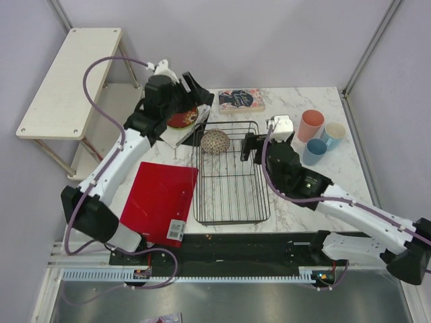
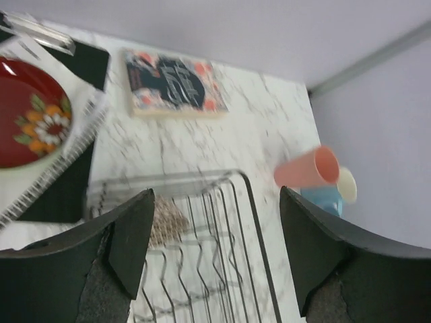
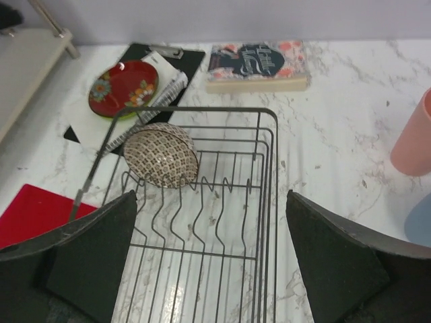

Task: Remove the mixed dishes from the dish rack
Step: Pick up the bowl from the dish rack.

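Two robot arms work over a marble table, where a black wire dish rack lies lengthwise between them. The left gripper hangs with its fingers spread wide and nothing between them, above the far left corner of the rack and just beside a red floral plate. The plate lies face up outside the rack, on a white spiral notebook that rests on a black clipboard. The right gripper is also spread wide and empty, poised over the rack's right rail towards its far end.

One dish sits in the rack: a speckled beige-brown bowl, tipped on its side against the wires in the far left corner. On the table to the right of the rack stand three cups close together: a pink cup farthest back, a light blue mug to its right and a darker blue cup nearest the arms. A floral-covered book lies flat beyond the rack's far end. A flat red square board lies just beside the rack's left side, and a white wooden shelf stands off the table's far left corner
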Controlling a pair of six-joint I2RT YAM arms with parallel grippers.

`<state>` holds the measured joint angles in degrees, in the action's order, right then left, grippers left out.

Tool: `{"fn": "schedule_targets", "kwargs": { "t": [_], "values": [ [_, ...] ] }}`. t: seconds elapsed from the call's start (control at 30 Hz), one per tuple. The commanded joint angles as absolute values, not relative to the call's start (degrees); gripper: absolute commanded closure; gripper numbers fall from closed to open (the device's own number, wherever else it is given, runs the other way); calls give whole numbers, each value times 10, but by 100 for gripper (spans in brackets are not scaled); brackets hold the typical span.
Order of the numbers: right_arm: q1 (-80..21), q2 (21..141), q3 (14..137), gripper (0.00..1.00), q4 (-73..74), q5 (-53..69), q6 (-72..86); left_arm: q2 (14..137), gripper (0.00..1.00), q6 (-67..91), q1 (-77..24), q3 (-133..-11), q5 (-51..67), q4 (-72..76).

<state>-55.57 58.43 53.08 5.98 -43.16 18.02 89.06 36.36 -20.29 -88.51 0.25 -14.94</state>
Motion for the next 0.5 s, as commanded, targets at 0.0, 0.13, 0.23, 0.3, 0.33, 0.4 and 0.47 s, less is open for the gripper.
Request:
{"fn": "schedule_targets", "kwargs": {
  "t": [0.0, 0.13, 0.23, 0.3, 0.33, 0.4, 0.47],
  "values": [
    [-460, 670, 607, 2, 111, -288, 230, 816, 19, 332, -284, -778, -91, -158],
    [-444, 773, 648, 2, 104, -277, 191, 728, 19, 337, -376, -657, -150, -144],
    [-442, 816, 662, 3, 67, -286, 168, 687, 19, 343, -396, -597, -168, -146],
    [-435, 834, 670, 8, 46, -289, 165, 647, 19, 338, -403, -570, -174, -142],
    [-432, 851, 673, 14, 44, -288, 165, 638, 19, 326, -406, -547, -173, -142],
    [-426, 865, 685, 19, 40, -280, 167, 617, 22, 315, -409, -530, -172, -147],
    [-425, 884, 688, 22, 34, -279, 153, 606, 24, 303, -419, -510, -188, -154]
  ]
}}
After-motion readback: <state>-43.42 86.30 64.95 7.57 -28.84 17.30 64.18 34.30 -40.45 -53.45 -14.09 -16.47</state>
